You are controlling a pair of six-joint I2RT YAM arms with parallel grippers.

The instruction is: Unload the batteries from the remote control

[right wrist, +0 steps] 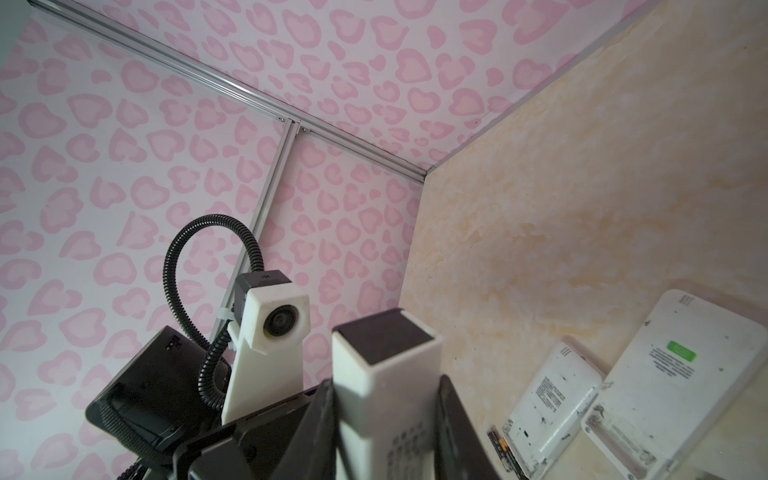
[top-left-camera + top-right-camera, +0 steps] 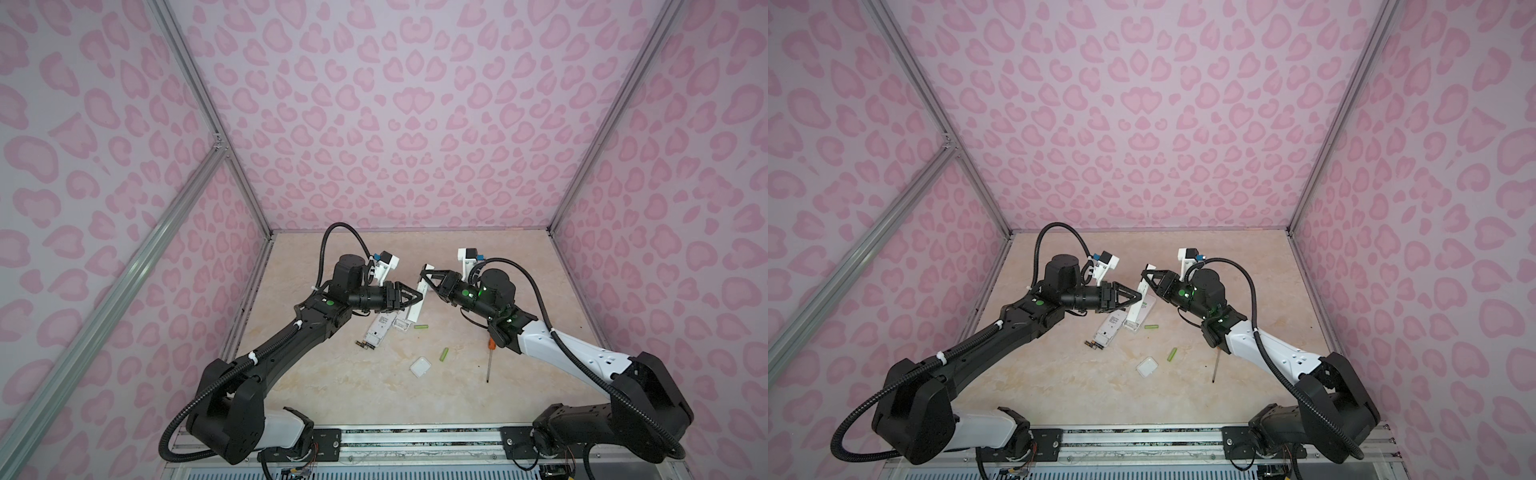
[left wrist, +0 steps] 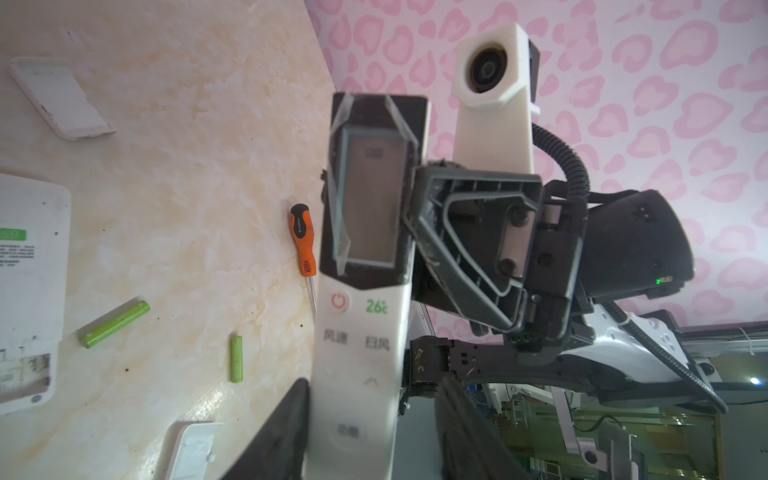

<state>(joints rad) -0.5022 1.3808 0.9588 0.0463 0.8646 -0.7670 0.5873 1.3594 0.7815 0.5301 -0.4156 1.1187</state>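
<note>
Although the worktop point(image 2: 353, 395) carries 2 other remotes point(image 2: 379, 330) face down, the remote control point(image 3: 361, 361) hangs above it between both arms, with the right pincer point(image 1: 386, 384) clamped on its display end and the left pincer point(image 3: 376, 386) straddling the button end loosely, a gap beside 1 finger point(image 3: 461, 415). 2 lime-green batteries point(image 2: 421, 327) lie loose on the worktop; the step looks like reorienting the remote, and next its back must face a free pincer, though any cells inside are hidden.

My fingers point(image 3: 282, 432) are black, the remote point(image 3: 357, 361) white with a black top, the batteries point(image 3: 115, 323) lime-green, the screwdriver handle point(image 3: 302, 241) orange and black, the table point(image 2: 332, 395) marbled beige, the walls point(image 2: 415, 124) lilac with pink blotches.
</note>
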